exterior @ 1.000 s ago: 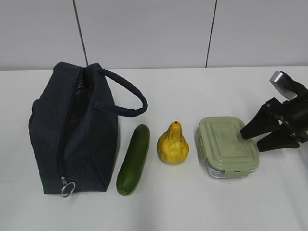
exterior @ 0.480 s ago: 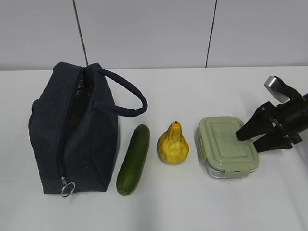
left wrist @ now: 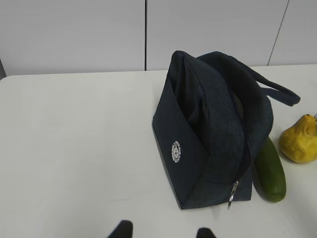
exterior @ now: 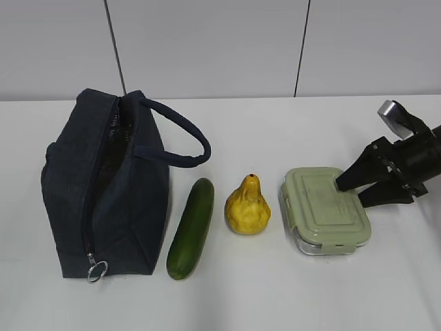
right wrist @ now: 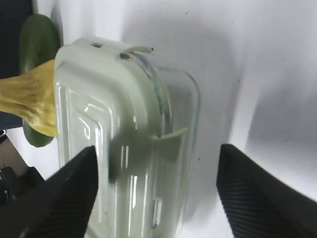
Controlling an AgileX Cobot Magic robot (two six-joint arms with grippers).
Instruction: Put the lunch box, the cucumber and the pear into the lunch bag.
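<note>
Nothing is packed yet: the dark green cucumber (exterior: 191, 228), bumpy yellow pear (exterior: 247, 206) and sage-lidded glass lunch box (exterior: 324, 211) lie on the white table (exterior: 275, 296) beside the navy fabric lunch bag (exterior: 103, 186), the right gripper (exterior: 350, 192) with jaws wide and empty over the box, the left gripper (left wrist: 163, 232) part-open, holding nothing.

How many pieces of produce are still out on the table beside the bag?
2. The cucumber lies right next to the lunch bag, and the pear stands between the cucumber and the lunch box. Inside the bag isn't clearly visible, so anything there is hidden.
</note>
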